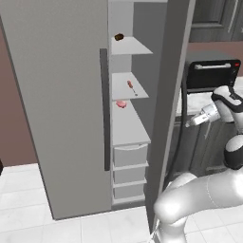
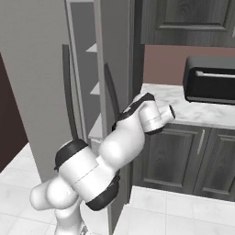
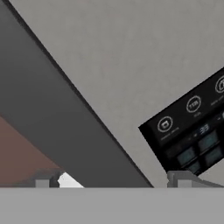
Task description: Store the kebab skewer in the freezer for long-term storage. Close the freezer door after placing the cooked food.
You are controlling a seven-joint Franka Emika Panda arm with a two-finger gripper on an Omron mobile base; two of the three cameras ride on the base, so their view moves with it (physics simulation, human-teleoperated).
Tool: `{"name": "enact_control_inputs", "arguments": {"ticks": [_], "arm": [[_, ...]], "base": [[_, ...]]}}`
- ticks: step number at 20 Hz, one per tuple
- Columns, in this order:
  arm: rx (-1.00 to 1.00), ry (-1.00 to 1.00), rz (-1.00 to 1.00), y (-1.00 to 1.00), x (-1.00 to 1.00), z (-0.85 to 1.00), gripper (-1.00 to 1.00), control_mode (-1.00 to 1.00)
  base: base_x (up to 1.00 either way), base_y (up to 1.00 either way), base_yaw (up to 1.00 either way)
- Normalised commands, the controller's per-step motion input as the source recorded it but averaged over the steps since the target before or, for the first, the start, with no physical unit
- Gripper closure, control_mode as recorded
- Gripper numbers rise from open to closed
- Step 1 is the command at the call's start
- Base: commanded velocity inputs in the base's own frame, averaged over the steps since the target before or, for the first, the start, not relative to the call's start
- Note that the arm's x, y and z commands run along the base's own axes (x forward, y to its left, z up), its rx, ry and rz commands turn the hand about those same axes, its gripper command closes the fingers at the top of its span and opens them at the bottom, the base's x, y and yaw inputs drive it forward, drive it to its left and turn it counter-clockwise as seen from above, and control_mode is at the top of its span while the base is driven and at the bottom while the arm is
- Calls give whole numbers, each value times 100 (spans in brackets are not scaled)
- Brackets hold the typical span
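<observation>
The kebab skewer (image 1: 131, 88) lies on the second shelf (image 1: 128, 90) inside the freezer (image 1: 61, 95), near the right edge of that shelf, with its meat end toward the back. So the storing step looks done, and what remains is to shut the door. On the top shelf a dark brown lump (image 1: 119, 37) sits near the back left corner, and a pink round lump (image 1: 122, 104) rests on the third shelf near its back edge; both are apart from the skewer.

The freezer door (image 1: 166, 104) stands open, turned edge-on toward the room. The gripper (image 1: 195, 120) hangs on the outer side of this door, close to its face, and it carries nothing: the jaws stand wide apart. In the hand view the two finger tips (image 3: 181, 178) point at the grey door panel, with the dark control panel (image 3: 192, 127) just above the right tip and the dark door handle crossing diagonally.

I judge the arm is placed there in order to push the door closed from outside. Behind it, the toaster oven (image 1: 212, 73) sits on the counter (image 2: 183, 108), near the door, so the elbow may come close to it.
</observation>
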Motion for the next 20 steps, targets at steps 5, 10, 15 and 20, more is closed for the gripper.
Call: {"name": "enact_control_inputs", "arguments": {"ticks": [5,10,15,20], "arm": [[-5,0,-4,91,0,0,-100,-100],[-9,0,-15,100,0,0,-100,-100],[-10,0,-18,94,0,0,-100,-100],[-10,2,-22,65,15,0,-100,-100]], "base": [[0,0,0],[0,0,0],[0,0,0],[0,0,0]]}}
